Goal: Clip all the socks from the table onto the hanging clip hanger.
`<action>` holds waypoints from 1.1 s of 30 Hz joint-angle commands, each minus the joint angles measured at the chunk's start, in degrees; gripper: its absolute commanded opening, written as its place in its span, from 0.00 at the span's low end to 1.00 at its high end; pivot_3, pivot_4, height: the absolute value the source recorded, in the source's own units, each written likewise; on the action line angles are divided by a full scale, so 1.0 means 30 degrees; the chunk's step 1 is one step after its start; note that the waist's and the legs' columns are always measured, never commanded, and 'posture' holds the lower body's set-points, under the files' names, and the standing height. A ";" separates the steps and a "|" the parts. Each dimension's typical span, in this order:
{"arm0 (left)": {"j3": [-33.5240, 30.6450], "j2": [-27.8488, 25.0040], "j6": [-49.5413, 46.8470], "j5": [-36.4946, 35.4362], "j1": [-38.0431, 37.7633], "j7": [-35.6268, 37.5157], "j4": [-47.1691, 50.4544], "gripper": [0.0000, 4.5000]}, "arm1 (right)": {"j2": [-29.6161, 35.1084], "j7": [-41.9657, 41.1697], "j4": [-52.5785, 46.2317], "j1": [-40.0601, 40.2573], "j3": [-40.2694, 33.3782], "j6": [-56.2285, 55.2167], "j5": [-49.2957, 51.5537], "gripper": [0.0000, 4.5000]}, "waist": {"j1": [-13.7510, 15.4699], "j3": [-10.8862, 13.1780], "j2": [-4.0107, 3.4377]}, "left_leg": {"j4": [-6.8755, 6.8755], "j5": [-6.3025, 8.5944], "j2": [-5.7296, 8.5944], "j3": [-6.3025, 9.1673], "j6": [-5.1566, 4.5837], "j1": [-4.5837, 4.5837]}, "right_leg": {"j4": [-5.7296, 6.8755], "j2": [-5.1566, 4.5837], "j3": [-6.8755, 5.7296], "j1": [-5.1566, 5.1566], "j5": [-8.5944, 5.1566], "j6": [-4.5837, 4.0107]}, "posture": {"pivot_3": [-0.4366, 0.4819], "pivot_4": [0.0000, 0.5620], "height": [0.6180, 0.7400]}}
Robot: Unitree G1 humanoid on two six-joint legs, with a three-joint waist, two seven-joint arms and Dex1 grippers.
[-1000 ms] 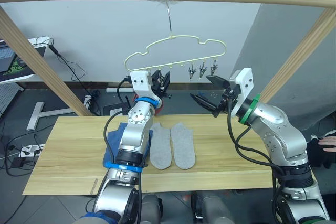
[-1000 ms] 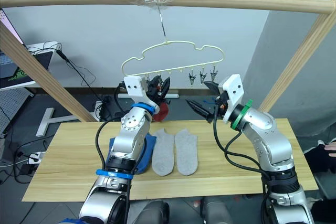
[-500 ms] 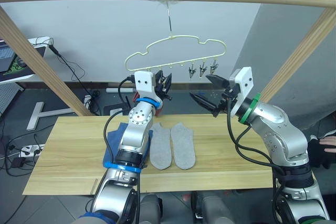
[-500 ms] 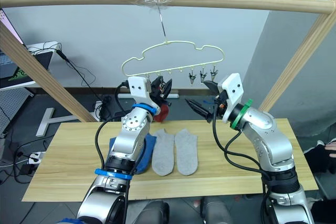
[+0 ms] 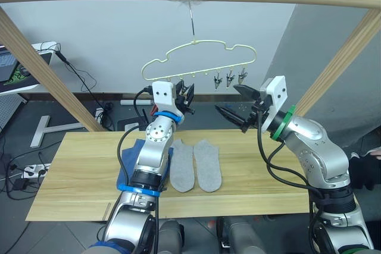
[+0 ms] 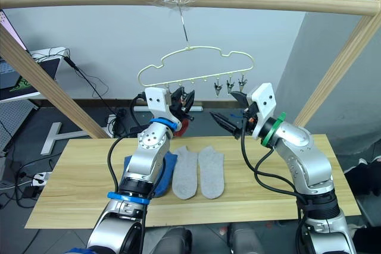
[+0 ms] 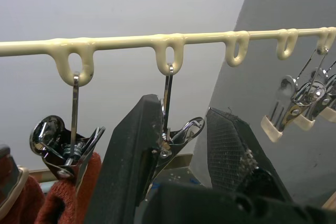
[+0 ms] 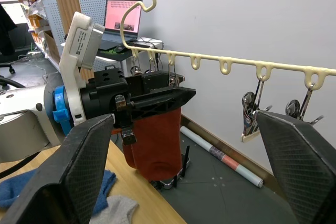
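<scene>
the left gripper [image 7: 181, 150], jaws narrow around a small metal clip [image 7: 176, 135] of the thin pale yellow wire clip hanger [image 5: 199, 63], should squeeze squarely; the right gripper [image 5: 237, 106] waits, jaws wide, beside the hanging rust red sock [image 8: 155, 142].

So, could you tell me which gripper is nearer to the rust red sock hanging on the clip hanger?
The left. The left gripper is right up against the rust red sock under the clip hanger, at its clips. The right gripper hovers open, off to the sock's right, clear of it.

Left gripper [image 8: 157, 95] is beside a rust red sock [image 8: 155, 140] under the clip hanger [image 8: 226, 61].
</scene>
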State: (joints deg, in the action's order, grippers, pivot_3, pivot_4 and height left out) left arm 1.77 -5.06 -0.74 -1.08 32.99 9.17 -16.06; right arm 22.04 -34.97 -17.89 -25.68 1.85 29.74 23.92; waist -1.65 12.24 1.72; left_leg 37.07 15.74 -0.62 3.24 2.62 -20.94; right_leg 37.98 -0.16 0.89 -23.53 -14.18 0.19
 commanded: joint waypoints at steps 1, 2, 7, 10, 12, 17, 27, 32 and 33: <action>-0.0108 -0.0064 0.0482 0.0167 0.0101 -0.0192 0.0699 0.38 | 0.0058 -0.0151 -0.0658 -0.0174 -0.0226 -0.0335 0.0261 1.00 | 0.0001 0.0000 0.0000 | 0.0000 0.0000 0.0000 0.0000 0.0000 0.0000 | 0.0000 0.0000 -0.0001 0.0000 0.0000 0.0000 | 0.43 0.32 1.00; -0.0126 -0.0071 0.0474 0.0138 0.0084 -0.0176 0.0708 0.38 | 0.0064 -0.0172 -0.0637 -0.0142 -0.0232 -0.0359 0.0261 1.00 | 0.0000 0.0000 0.0000 | 0.0000 0.0000 0.0000 0.0000 0.0000 0.0000 | 0.0000 0.0000 -0.0001 0.0000 0.0000 0.0000 | 0.43 0.32 1.00; -0.0185 -0.0074 0.0511 0.0021 0.0005 -0.0110 0.0758 0.19 | 0.0082 -0.0251 -0.0534 -0.0030 -0.0249 -0.0450 0.0254 1.00 | 0.0000 0.0000 0.0000 | 0.0000 0.0000 0.0000 0.0000 0.0000 0.0000 | 0.0000 0.0000 0.0001 0.0000 0.0000 0.0000 | 0.43 0.32 1.00; -0.0206 -0.0062 0.0541 -0.0022 0.0018 -0.0077 0.0721 0.09 | 0.0074 -0.0256 -0.0485 -0.0053 -0.0264 -0.0460 0.0252 1.00 | 0.0001 0.0000 0.0000 | 0.0000 0.0000 0.0000 0.0001 0.0000 0.0000 | 0.0000 0.0000 -0.0001 0.0000 0.0000 0.0000 | 0.43 0.32 1.00; -0.0230 -0.0041 0.0539 -0.0047 0.0037 -0.0059 0.0673 0.04 | 0.0082 -0.0280 -0.0438 -0.0033 -0.0272 -0.0489 0.0244 1.00 | -0.0001 0.0000 0.0000 | 0.0000 0.0000 0.0001 0.0001 0.0000 0.0002 | 0.0002 0.0000 -0.0001 0.0000 0.0000 -0.0001 | 0.43 0.32 1.00; -0.0272 -0.0013 0.0426 -0.0103 -0.0064 0.0003 0.0739 0.00 | 0.0063 -0.0319 -0.0461 0.0038 -0.0232 -0.0523 0.0222 1.00 | 0.0000 0.0000 0.0000 | 0.0001 0.0000 0.0000 -0.0001 0.0000 0.0003 | 0.0003 0.0000 0.0001 0.0001 0.0000 0.0000 | 0.43 0.32 1.00; -0.1328 0.0257 -0.1993 -0.2887 -0.0571 0.1453 0.2003 0.00 | 0.0316 -0.0276 0.0874 0.0751 0.2468 -0.0699 -0.2202 1.00 | -0.0010 -0.0002 0.0001 | 0.0001 0.0000 -0.0003 0.0002 -0.0001 0.0010 | 0.0007 0.0000 -0.0005 0.0004 -0.0001 0.0001 | 0.43 0.33 1.00; -0.1882 -0.0546 -0.3782 -0.4172 -0.1420 0.2546 0.3341 0.00 | -0.1536 0.0783 0.5272 0.0548 0.4552 -0.2054 -0.4576 1.00 | -0.0124 -0.0005 -0.0001 | 0.0001 -0.0002 -0.0017 -0.0029 0.0002 0.0034 | 0.0026 0.0005 0.0018 0.0002 -0.0003 0.0005 | 0.44 0.33 1.00; -0.1939 -0.0618 -0.4128 -0.4423 -0.1612 0.2674 0.3687 0.00 | -0.1872 0.0754 0.6407 0.0416 0.5210 -0.2497 -0.5193 1.00 | -0.0131 -0.0005 -0.0001 | 0.0002 -0.0003 -0.0020 -0.0028 0.0002 0.0044 | 0.0034 0.0007 0.0018 0.0004 -0.0003 0.0004 | 0.44 0.33 1.00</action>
State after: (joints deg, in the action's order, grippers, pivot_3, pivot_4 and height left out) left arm -3.29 -6.49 -11.28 -13.07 29.17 16.32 -7.10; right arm 17.34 -33.11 -1.58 -23.58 15.10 25.19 10.95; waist -2.04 12.22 1.72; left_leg 37.08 15.73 -0.69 3.17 2.63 -20.81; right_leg 38.08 -0.12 0.94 -23.52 -14.20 0.21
